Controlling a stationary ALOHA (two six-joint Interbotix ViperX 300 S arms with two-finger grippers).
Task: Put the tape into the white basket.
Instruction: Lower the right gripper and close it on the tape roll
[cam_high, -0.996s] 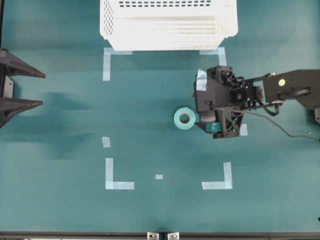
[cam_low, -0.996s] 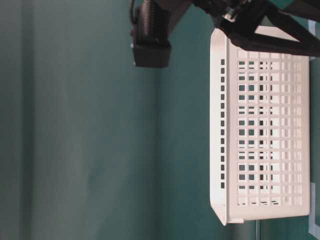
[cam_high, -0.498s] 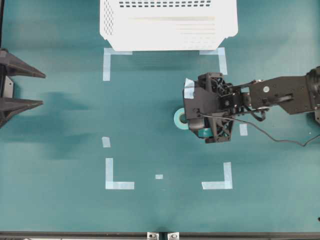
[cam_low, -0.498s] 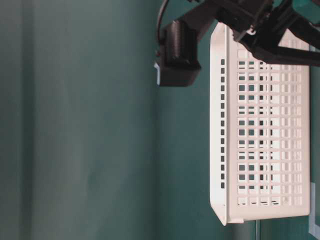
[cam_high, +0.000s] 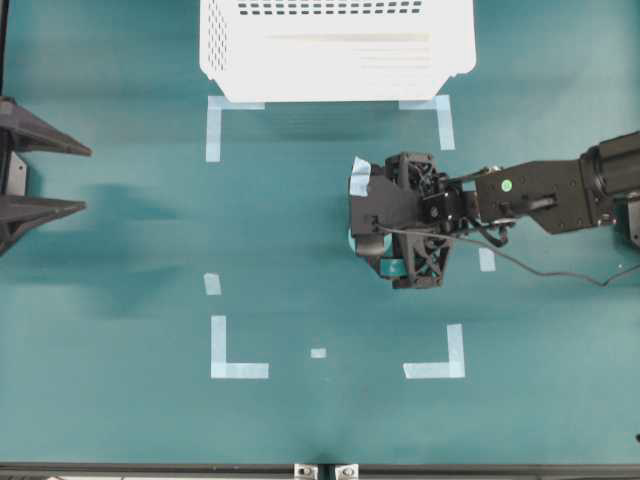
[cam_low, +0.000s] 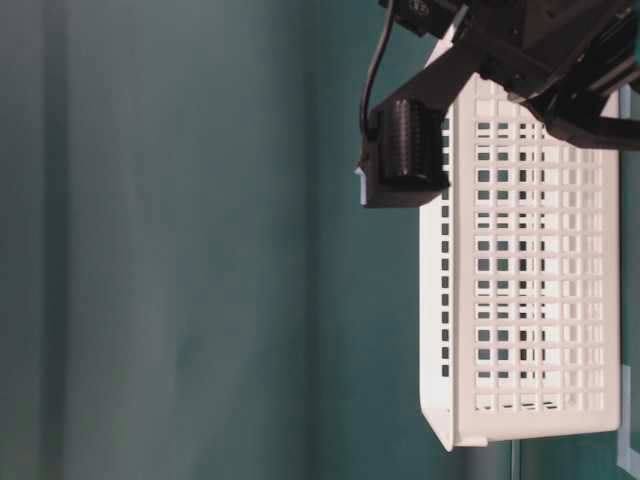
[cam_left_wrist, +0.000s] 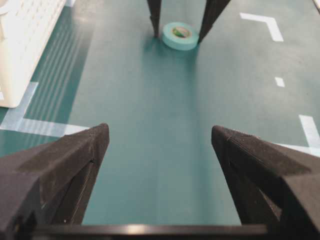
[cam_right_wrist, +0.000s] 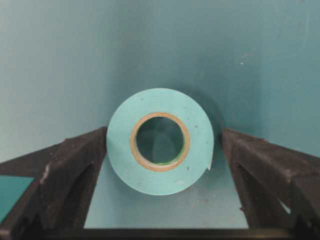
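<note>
Right gripper (cam_right_wrist: 160, 150) is down over the tape (cam_right_wrist: 160, 137), jaws spread wide, one finger (cam_right_wrist: 70, 165) on each side of the roll with a sliver of green table (cam_high: 300, 250) showing on both sides — straddling it, not pinching. The roll lies flat, hollow core facing straight up, so its axis stands vertical; being a ring, it has no long direction along the table.

From overhead the right arm's wrist covers the roll almost wholly — only a teal edge (cam_high: 352, 240) peeks out at the left. The left wrist camera gives what that view hides: the whole ring (cam_left_wrist: 179, 35) sitting between the two dark fingers (cam_left_wrist: 154, 17), open table in front of it. The white basket (cam_high: 335, 85) stands at the far edge, well apart from the roll, with pale-blue corner strips (cam_high: 212, 125) below it and nothing on the table between roll and basket.

The table-level view shows the basket's slotted wall (cam_low: 530, 270) and the arm's dark wrist block, but not the roll.

Left gripper (cam_left_wrist: 160, 150) sits parked at the left side, jaws spread, holding nothing.
</note>
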